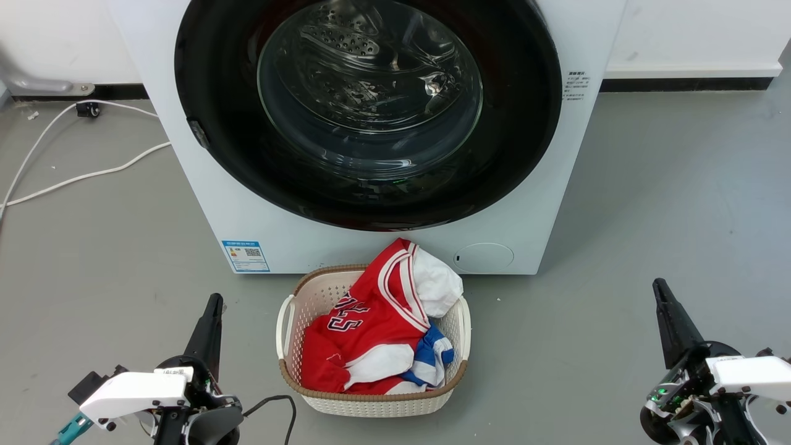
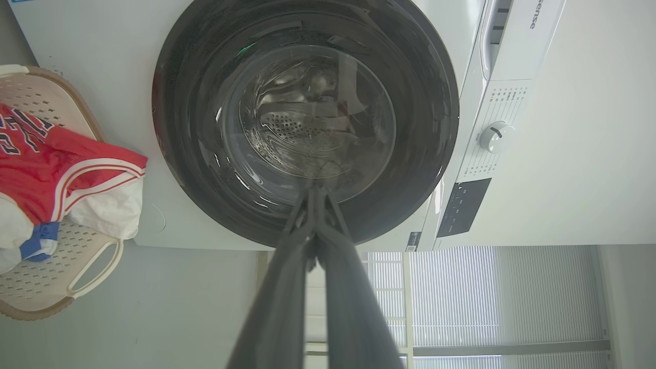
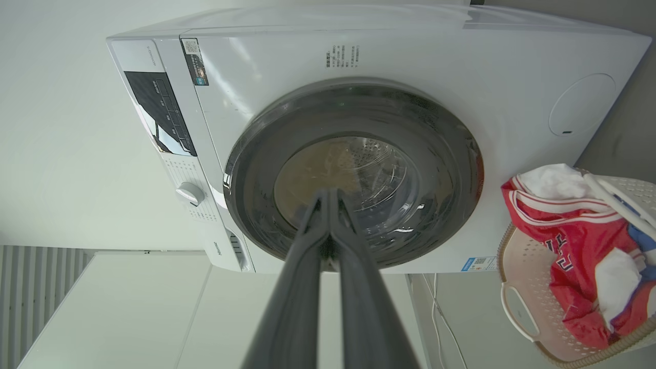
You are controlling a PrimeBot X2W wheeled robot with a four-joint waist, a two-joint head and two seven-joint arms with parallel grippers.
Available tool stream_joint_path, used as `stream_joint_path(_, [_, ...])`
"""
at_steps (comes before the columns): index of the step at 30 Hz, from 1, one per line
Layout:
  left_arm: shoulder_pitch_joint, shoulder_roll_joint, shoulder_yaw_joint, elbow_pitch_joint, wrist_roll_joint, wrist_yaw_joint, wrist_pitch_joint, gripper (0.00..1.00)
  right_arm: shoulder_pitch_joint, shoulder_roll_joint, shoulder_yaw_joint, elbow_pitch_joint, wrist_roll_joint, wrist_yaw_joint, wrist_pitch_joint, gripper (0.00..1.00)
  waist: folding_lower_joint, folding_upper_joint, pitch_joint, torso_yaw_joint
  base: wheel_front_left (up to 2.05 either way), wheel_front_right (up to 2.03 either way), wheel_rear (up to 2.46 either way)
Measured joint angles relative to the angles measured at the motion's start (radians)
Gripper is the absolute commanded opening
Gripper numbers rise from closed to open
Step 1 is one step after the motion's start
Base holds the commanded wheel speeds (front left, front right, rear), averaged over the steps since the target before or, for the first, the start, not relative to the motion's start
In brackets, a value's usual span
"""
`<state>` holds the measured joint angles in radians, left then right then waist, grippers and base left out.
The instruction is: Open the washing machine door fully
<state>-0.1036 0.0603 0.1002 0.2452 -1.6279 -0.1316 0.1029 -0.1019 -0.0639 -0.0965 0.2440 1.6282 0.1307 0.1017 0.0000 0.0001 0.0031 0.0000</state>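
Left gripper (image 1: 214, 301) and right gripper (image 1: 659, 285) fingers are pressed together. Clothes (image 1: 371, 321) are heaped in the basket (image 1: 371, 405); the door (image 1: 525, 123) is cropped above.

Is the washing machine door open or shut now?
Shut: the washing machine door lies flush against the washing machine, in all three views.

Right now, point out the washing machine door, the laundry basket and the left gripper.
washing machine door (image 1: 369, 105), head view, centre of its glass bowl.
laundry basket (image 1: 371, 405), head view, its front wall.
left gripper (image 1: 214, 301), head view, its closed fingertips.
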Motion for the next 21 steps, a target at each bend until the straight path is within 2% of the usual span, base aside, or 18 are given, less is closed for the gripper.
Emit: stream_joint_path(21, [-0.001, -0.003, 0.003, 0.0, 0.005, 0.0, 0.001, 0.0, 0.0, 0.003, -0.004, 0.0, -0.003, 0.0, 0.002, 0.0, 0.0, 0.0, 0.0, 0.0, 0.0, 0.0, 0.0])
